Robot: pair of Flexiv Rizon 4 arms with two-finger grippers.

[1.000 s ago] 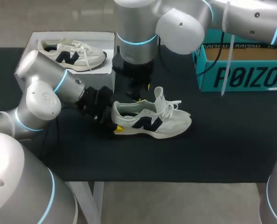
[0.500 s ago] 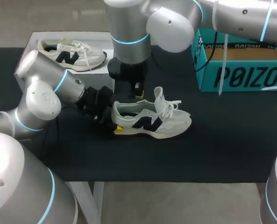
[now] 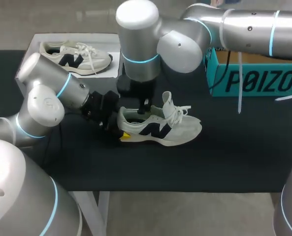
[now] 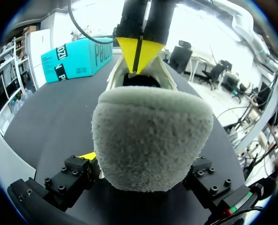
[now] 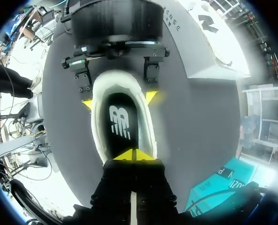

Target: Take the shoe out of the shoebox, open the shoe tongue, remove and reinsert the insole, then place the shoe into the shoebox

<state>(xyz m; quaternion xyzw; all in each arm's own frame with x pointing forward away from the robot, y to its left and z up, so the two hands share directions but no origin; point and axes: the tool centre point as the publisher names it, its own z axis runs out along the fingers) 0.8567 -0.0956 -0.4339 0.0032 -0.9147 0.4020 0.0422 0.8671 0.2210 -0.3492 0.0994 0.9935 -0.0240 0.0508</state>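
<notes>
Left gripper (image 5: 119, 100) clamps the shoe (image 3: 160, 129); right gripper (image 5: 135, 155), tips pressed together, comes down above its insole (image 5: 120, 125).

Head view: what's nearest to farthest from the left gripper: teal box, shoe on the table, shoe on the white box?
1. Shoe on the table: heel in the left gripper.
2. Shoe on the white box: behind.
3. Teal box: far right.
</notes>
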